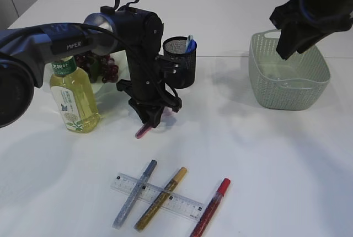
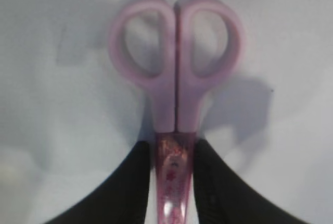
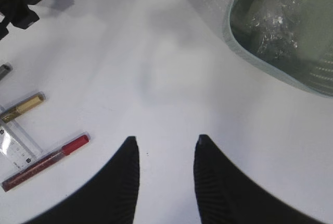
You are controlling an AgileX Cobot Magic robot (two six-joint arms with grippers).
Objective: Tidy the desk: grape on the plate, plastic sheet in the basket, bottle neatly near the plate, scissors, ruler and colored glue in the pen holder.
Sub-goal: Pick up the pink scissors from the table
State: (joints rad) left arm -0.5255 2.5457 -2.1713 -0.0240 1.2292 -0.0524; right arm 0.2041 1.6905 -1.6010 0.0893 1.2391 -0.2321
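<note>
White table (image 1: 265,154) carrying tea bottle (image 1: 73,96), grape plate (image 1: 105,85), mesh pen holder (image 1: 180,62), green basket (image 1: 287,74), pink scissors (image 2: 176,78), clear ruler (image 1: 157,195) lying across two of three glue pens (image 1: 160,198)

Matt pink plastic scissors (image 2: 176,73); perforated plastic basket (image 1: 289,71).
</note>
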